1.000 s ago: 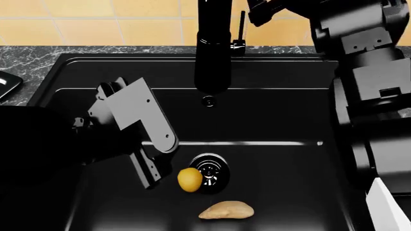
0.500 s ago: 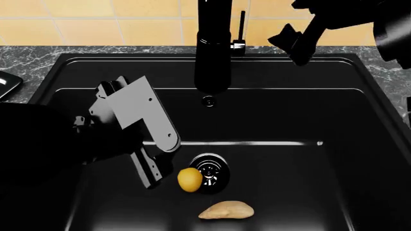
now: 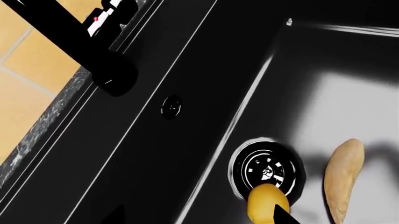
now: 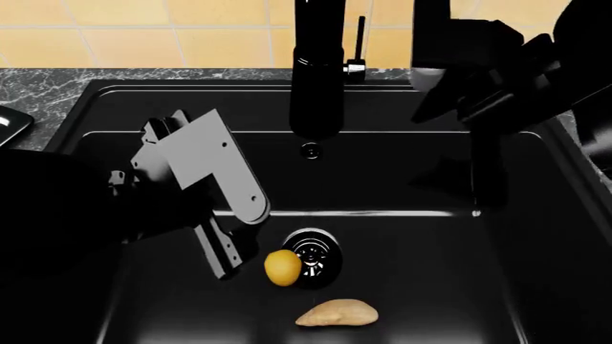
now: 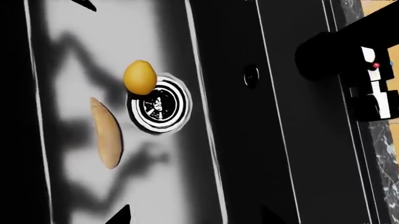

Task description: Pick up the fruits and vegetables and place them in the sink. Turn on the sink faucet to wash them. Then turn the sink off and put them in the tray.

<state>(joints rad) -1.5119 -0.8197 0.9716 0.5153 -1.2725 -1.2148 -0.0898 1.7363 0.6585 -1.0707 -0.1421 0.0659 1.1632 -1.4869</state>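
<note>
- The potato (image 4: 336, 313) lies nearest the robot on the floor of the sink (image 4: 535, 236), long side across the basin, just in front of the drain (image 4: 314, 256) and apart from it. It looks firm and fairly light; a hold across its thicker middle would likely be steadier than one at the tapered ends.
- The lemon (image 4: 282, 267) sits against the drain's edge, partly over the rim in both wrist views. It is probably stiff, smooth and apt to roll, so a pinch across its short waist seems safest, more so if wet.
- The left end effector (image 4: 222, 266) hovers well above the basin, to the left of the lemon, a dark fingertip (image 3: 283, 217) only overlapping the fruit in the left wrist view. It holds nothing; how far it is parted cannot be told.
- Farther back, the faucet (image 4: 316, 72) rises at the sink's rear edge with its thin lever (image 4: 360, 41) at its side, against the grey bench (image 4: 39, 86).
- The right end effector (image 4: 449, 82) hovers near that lever, not clearly touching it. It carries nothing, and its opening cannot be made out.
- A corner of the tray (image 4: 10, 123) shows on the bench at the far left.
</note>
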